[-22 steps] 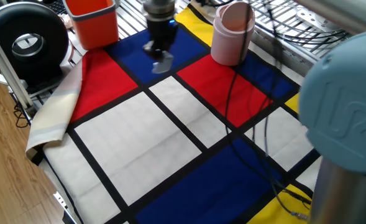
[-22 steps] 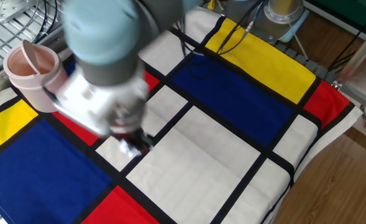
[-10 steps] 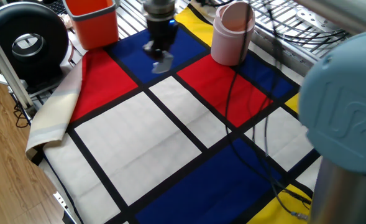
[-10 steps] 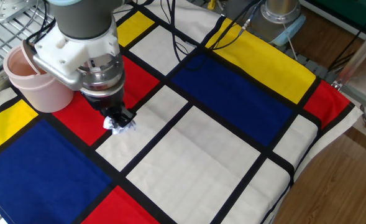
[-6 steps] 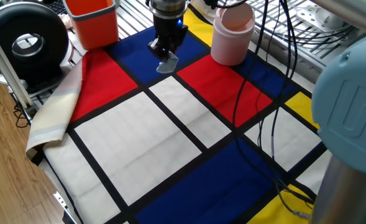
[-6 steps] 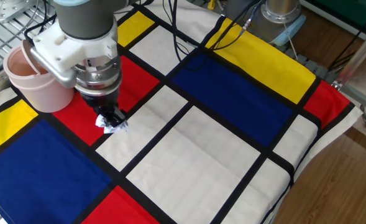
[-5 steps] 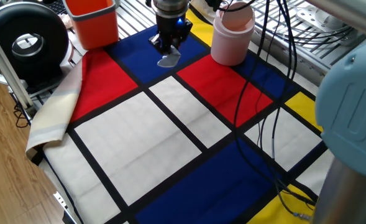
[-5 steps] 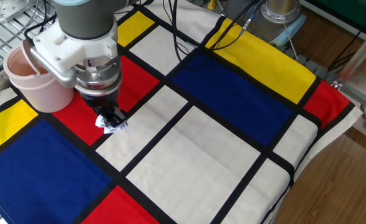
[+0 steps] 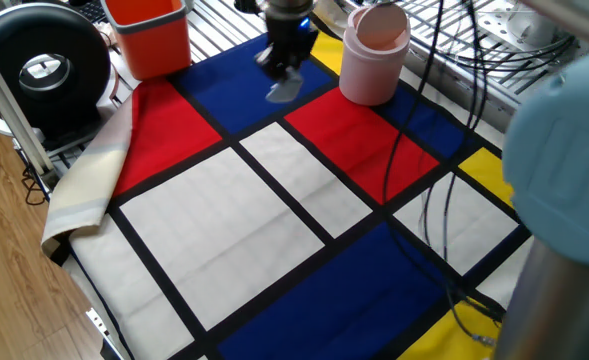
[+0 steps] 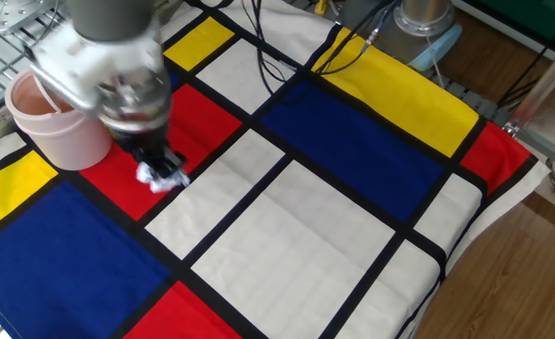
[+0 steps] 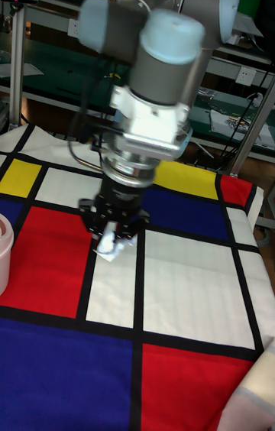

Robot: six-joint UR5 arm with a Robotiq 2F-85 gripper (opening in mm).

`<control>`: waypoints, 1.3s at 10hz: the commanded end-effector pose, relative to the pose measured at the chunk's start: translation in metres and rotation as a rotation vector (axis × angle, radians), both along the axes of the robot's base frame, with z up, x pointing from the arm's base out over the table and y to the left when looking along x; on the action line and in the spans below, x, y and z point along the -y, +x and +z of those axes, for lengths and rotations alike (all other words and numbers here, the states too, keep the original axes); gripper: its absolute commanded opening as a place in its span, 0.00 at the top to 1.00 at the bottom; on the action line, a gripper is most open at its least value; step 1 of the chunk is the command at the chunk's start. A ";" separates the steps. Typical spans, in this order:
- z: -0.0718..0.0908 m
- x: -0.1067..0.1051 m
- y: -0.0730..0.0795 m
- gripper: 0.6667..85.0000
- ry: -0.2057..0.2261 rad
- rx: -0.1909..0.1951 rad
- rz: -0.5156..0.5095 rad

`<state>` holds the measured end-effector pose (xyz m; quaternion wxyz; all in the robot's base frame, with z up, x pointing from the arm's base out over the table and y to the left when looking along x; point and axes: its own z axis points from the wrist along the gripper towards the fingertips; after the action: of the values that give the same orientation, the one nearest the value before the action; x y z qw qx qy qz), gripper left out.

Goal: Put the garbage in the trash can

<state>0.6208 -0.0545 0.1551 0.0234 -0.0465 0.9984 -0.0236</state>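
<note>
Tall fixed view shows the gripper (image 11: 114, 236) pinching the garbage (image 11: 108, 244), a small crumpled whitish paper wad, above the checkered cloth (image 11: 183, 301).

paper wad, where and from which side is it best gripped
Across its middle, from straight above, as the hand grips it now. The garbage is a small crumpled lump with no handle or rim, so two fingers pinching opposite sides of its bulk should hold it. It hangs under the hand, beside the trash can.
</note>
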 end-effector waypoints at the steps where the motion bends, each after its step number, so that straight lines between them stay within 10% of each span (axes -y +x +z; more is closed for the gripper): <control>1: 0.023 0.058 -0.006 1.00 0.023 -0.023 0.082; 6: 0.021 0.078 -0.008 1.00 -0.008 -0.014 0.099; 8: 0.021 0.064 -0.012 1.00 0.051 -0.028 0.037; 13: 0.023 0.083 0.010 1.00 -0.006 0.068 -0.197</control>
<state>0.6210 -0.1318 0.1757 0.0343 0.0030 0.9991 -0.0246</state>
